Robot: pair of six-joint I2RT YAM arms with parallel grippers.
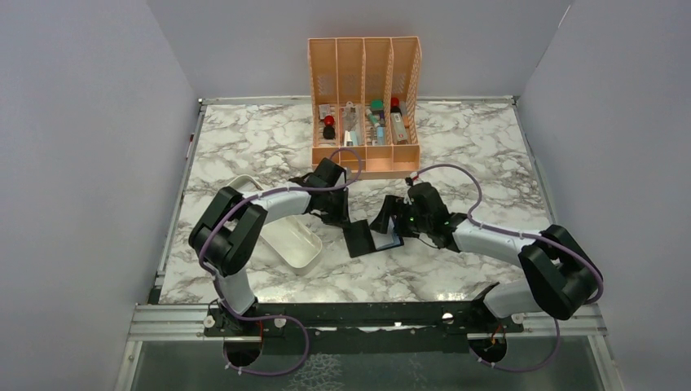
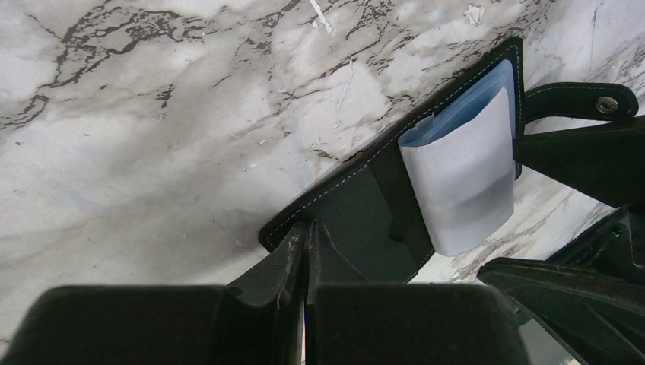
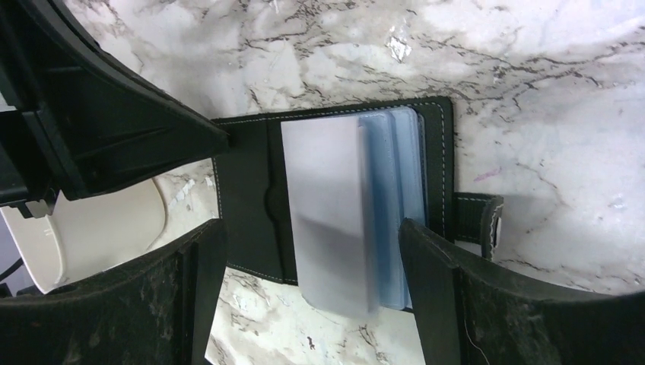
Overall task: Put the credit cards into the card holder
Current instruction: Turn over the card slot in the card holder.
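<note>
Two arms meet at the centre of the top view on a marble table (image 1: 489, 147). An orange organiser (image 1: 364, 73) stands at upper centre and a white tray (image 1: 297, 252) lies left of centre; neither is part of this step. The card holder (image 1: 358, 238) lies open at centre frame, just right of the tray, between the two grippers.

The left gripper (image 2: 304, 243) has its fingers pressed together, tips on the holder's black cover near its upper left corner. Can't tell whether any cover edge is nipped between them. The right gripper (image 3: 308, 251) has its fingers wide apart, one on each side of the blue sleeves (image 3: 395, 190), holding nothing.

A pale, flexible sleeve page curls over, its lower end sticking out past the holder's bottom edge. The clasp tab (image 3: 479, 217) hangs off the right side.

Likely step: turn the sleeve pages over and lay them flat.
- Keep the left tips down on the cover so the holder doesn't slide.
- Turn the pale page over and press it flat.
- Keep the right fingers clear of the tab.

No cards can be made out.
</note>
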